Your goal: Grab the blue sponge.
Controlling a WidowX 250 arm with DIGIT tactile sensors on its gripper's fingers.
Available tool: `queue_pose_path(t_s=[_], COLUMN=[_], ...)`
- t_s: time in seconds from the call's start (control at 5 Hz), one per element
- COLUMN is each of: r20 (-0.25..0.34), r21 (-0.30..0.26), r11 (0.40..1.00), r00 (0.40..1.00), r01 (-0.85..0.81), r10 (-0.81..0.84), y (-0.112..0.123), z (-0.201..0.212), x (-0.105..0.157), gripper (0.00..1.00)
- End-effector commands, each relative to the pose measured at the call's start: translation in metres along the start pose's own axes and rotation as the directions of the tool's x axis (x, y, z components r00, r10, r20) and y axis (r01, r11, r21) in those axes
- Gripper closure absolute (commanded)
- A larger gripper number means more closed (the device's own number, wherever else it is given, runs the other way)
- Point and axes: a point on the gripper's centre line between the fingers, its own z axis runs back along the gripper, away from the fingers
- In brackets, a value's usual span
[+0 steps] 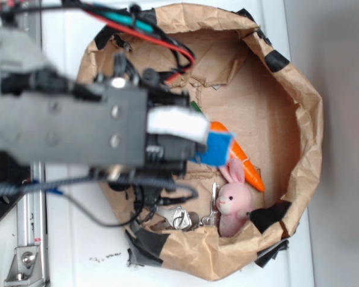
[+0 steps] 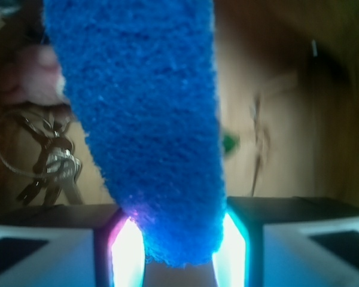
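Clamped between the end effector's [image 2: 179, 251] glowing pads, the blue sponge [image 2: 143, 119] hangs lifted above the brown paper bag's [image 1: 299, 119] floor, over the orange toy carrot [image 1: 248, 161] and near the pink plush bunny [image 1: 232, 200] and keys [image 2: 45, 158].

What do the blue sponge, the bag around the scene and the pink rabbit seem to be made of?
Blue sponge: coarse, matte fibrous foam or scrub pad, going by its fuzzy grain, pinched by the gripper. Bag: creased brown paper, patched with black tape. Pink rabbit: soft plush fabric, likely, though the view is too blurry for certainty.
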Motion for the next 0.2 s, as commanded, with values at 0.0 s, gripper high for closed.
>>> queue_pose_path(t_s=[0.0], r20=[-0.003], r21=[-0.025], r11=[0.978], r00=[0.979], r01=[-0.205], r10=[0.205], y=[0.0170], z=[0.0123], x=[0.0167], gripper=[1.00])
